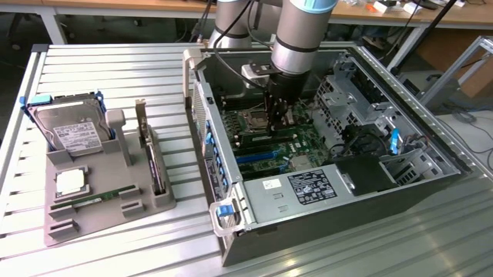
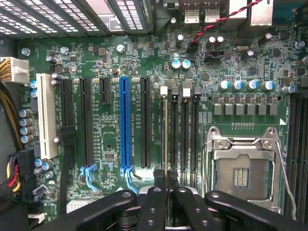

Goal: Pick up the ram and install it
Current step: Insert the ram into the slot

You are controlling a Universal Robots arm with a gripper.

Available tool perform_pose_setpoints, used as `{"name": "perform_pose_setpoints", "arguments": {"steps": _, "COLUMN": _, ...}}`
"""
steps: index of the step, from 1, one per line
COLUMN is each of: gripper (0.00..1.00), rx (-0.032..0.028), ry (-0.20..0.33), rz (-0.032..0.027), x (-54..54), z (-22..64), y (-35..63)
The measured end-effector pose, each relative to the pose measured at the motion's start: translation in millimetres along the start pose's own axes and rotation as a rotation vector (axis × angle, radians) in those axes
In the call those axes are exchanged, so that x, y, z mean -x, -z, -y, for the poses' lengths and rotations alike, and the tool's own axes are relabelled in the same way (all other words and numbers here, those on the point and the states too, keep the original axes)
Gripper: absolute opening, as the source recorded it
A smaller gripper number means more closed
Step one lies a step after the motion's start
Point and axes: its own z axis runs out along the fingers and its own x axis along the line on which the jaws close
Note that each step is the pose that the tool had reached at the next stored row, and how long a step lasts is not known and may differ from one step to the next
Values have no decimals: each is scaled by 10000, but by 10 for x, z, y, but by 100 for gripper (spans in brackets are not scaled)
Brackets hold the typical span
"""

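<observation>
In the exterior view, a silver slatted metal surface (image 1: 115, 63) is carrying an open computer case (image 1: 324, 173) lying on its side, with the green motherboard (image 1: 269, 144) facing up inside it. A grey robot arm (image 1: 301, 34) is reaching down into the case, and its black hand (image 1: 276, 115) is hanging just above the board near the processor socket. Toward the exterior view's left, a grey parts holder (image 1: 100, 190) is sitting on the surface, with a silver hard drive (image 1: 73, 130) standing in it, a dark expansion card (image 1: 154, 161) on edge, and a small green stick lying flat in a slot near its front. Behind the surface, wooden workbenches (image 1: 115, 6) and cables are lining the room, and an aluminium frame (image 1: 462, 63) is standing at the exterior view's right. In the wrist view, the hand (image 2: 166, 190) is clamped on the ram (image 2: 166, 139), which is showing edge-on as a thin line between the black fingers (image 2: 154, 202). The ram is standing over the row of black memory slots (image 2: 185, 130) beside the empty processor socket (image 2: 243, 173); whether it is seated cannot be told. Long black and blue expansion slots (image 2: 125, 125) are running alongside.
</observation>
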Motion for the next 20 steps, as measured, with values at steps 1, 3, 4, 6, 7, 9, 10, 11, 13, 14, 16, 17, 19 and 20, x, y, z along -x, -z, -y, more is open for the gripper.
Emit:
{"name": "perform_pose_setpoints", "arguments": {"steps": 1, "gripper": 12, "rx": 0, "ry": 1, "rz": 0, "x": 2, "z": 0, "y": -1}}
{"name": "perform_pose_setpoints", "arguments": {"steps": 3, "gripper": 12, "rx": 0, "ry": 1, "rz": 2, "x": 6, "z": -4, "y": -2}}
{"name": "perform_pose_setpoints", "arguments": {"steps": 4, "gripper": 12, "rx": -1, "ry": 1, "rz": 2, "x": 10, "z": -7, "y": -3}}
{"name": "perform_pose_setpoints", "arguments": {"steps": 6, "gripper": 12, "rx": 0, "ry": 2, "rz": 0, "x": 21, "z": -12, "y": -3}}
{"name": "perform_pose_setpoints", "arguments": {"steps": 7, "gripper": 12, "rx": 1, "ry": 1, "rz": 6, "x": 24, "z": -13, "y": -14}}
{"name": "perform_pose_setpoints", "arguments": {"steps": 9, "gripper": 12, "rx": 5, "ry": 1, "rz": 7, "x": 23, "z": -13, "y": -24}}
{"name": "perform_pose_setpoints", "arguments": {"steps": 10, "gripper": 12, "rx": 5, "ry": 1, "rz": 8, "x": 24, "z": -13, "y": -24}}
{"name": "perform_pose_setpoints", "arguments": {"steps": 11, "gripper": 12, "rx": 4, "ry": 1, "rz": 9, "x": 24, "z": -13, "y": -25}}
{"name": "perform_pose_setpoints", "arguments": {"steps": 13, "gripper": 18, "rx": 3, "ry": 1, "rz": 10, "x": 24, "z": -13, "y": -25}}
{"name": "perform_pose_setpoints", "arguments": {"steps": 14, "gripper": 25, "rx": 3, "ry": 1, "rz": 9, "x": 24, "z": -13, "y": -25}}
{"name": "perform_pose_setpoints", "arguments": {"steps": 16, "gripper": 25, "rx": 3, "ry": 4, "rz": -14, "x": 21, "z": -11, "y": 18}}
{"name": "perform_pose_setpoints", "arguments": {"steps": 17, "gripper": 25, "rx": 2, "ry": 1, "rz": -37, "x": 30, "z": -12, "y": 60}}
{"name": "perform_pose_setpoints", "arguments": {"steps": 19, "gripper": 11, "rx": 1, "ry": 3, "rz": -106, "x": 94, "z": -11, "y": 106}}
{"name": "perform_pose_setpoints", "arguments": {"steps": 20, "gripper": 11, "rx": 1, "ry": 5, "rz": -145, "x": 98, "z": -1, "y": 105}}
